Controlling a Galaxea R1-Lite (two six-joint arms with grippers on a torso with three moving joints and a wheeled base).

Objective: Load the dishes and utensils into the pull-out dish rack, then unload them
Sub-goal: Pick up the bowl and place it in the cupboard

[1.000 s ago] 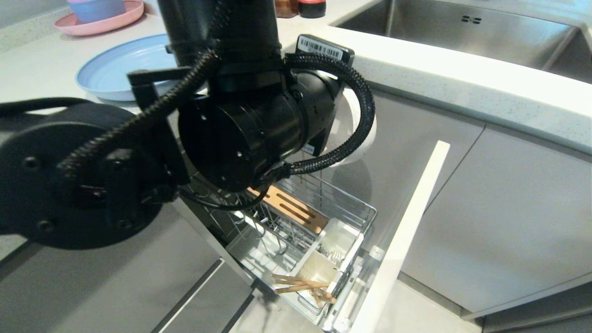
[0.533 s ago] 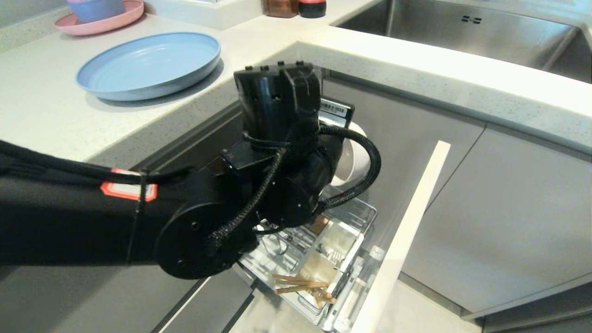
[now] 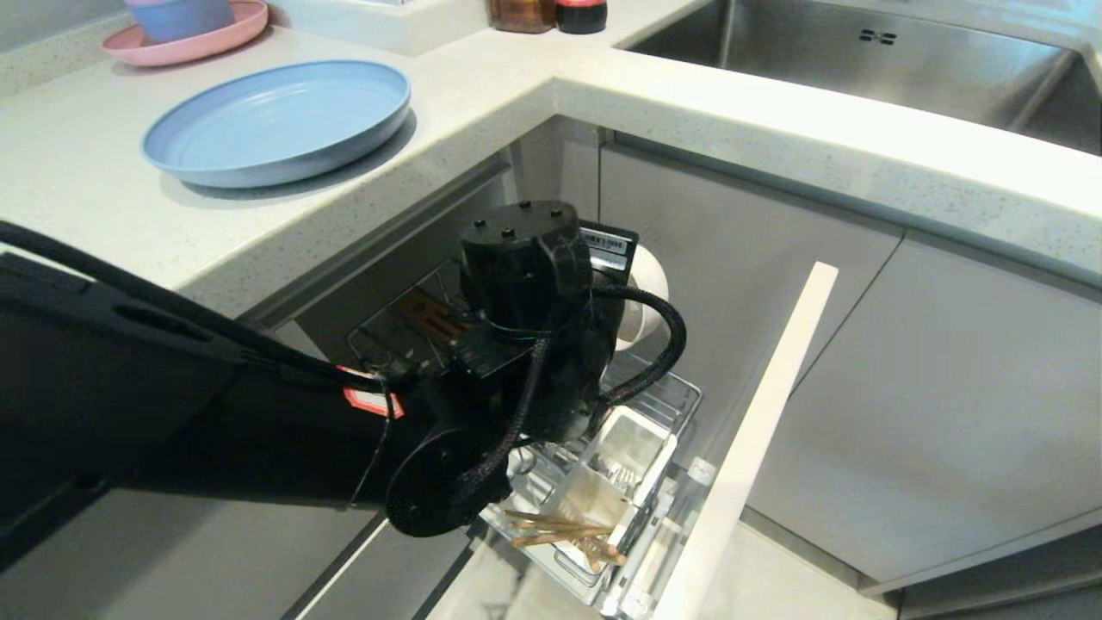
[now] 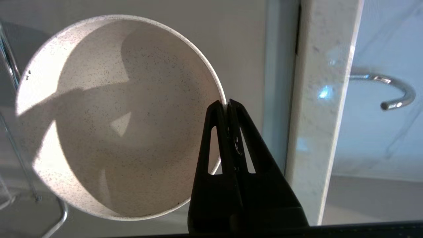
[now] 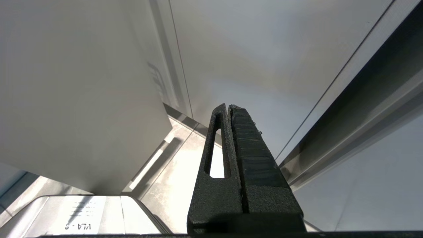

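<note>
My left fingers are pinched tight on the bowl rim, a thin grip. Lowering toward the rack, it could twist, slip, or knock the wires.

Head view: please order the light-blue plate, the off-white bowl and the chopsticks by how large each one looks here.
1. Light-blue plate on the counter, clearly the largest.
2. and 3. Unsure: the off-white bowl is mostly hidden behind the left arm, so only a small sliver shows; the chopsticks are long but thin.
</note>
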